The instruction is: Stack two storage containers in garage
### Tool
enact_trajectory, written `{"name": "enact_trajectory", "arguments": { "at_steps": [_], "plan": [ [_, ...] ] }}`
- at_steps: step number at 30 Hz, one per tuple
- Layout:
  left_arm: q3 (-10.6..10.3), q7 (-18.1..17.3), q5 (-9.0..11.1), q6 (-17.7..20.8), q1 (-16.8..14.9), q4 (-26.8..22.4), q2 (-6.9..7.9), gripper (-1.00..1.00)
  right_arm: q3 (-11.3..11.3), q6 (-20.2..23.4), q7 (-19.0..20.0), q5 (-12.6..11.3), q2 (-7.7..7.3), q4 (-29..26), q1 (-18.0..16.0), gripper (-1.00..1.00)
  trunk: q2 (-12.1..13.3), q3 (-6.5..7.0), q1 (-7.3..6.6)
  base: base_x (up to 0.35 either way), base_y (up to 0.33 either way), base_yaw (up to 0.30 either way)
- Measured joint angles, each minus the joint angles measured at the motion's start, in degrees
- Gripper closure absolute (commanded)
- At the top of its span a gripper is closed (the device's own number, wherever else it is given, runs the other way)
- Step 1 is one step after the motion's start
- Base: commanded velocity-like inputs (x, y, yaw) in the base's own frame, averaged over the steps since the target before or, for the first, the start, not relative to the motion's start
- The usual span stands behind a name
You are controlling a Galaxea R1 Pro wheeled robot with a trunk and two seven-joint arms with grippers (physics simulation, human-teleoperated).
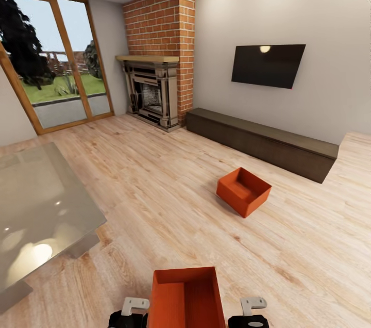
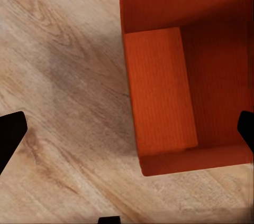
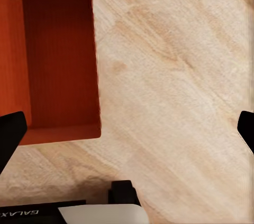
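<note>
Containers: one orange-red bin [image 1: 188,297] sits on the wood-plank floor [image 1: 154,178] between both arms' open, empty jaws, the other [image 1: 243,191] lies well ahead near the dark cabinet [image 1: 260,142]; stiff, probably light, best pinched by opposite low walls.

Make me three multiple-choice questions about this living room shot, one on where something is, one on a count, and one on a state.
1. Where does the far storage container sit?
A. on the wood-plank floor in front of the long dark cabinet
B. on the fireplace mantel
C. on the glass table

2. How many orange-red containers show in the head view?
A. one
B. two
C. three

3. What is inside the near storage container?
A. a book
B. a ball
C. nothing

Answers: 1 A, it rests on the planks short of the cabinet. 2 B, one far, one between the left gripper and right gripper. 3 C, its ribbed bottom is bare in the left wrist view.
</note>
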Motion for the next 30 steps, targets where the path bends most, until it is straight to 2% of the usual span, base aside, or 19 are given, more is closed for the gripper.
{"name": "enact_trajectory", "arguments": {
  "at_steps": [8, 15, 22, 30],
  "plan": [
    [0.11, 0.11, 0.02, -0.17, 0.00, -0.01, 0.00, -1.00, -0.10, 0.09, -1.42, -0.09, 0.02, 0.04, 0.00, -1.00, 0.00, -0.03, 0.00, -0.015, -0.200, 0.009],
    [0.20, 0.06, 0.07, -0.11, 0.00, -0.01, 0.00, -1.00, -0.10, 0.32, -1.79, -0.04, 0.04, 0.04, -0.01, -1.00, 0.00, -0.25, 0.01, -0.040, -0.018, 0.021],
    [0.18, 0.00, 0.08, -0.07, 0.00, 0.04, 0.00, -1.00, -0.11, 0.40, -1.84, -0.07, 0.01, 0.04, 0.00, -1.00, 0.00, -0.28, 0.02, -0.229, -0.002, 0.003],
    [0.13, -0.06, 0.08, -0.10, 0.00, 0.02, 0.00, -1.00, -0.11, 0.56, -1.84, -0.10, 0.00, 0.07, -0.06, -1.00, 0.00, -0.61, 0.00, -0.039, 0.000, 0.000]
  ]
}}
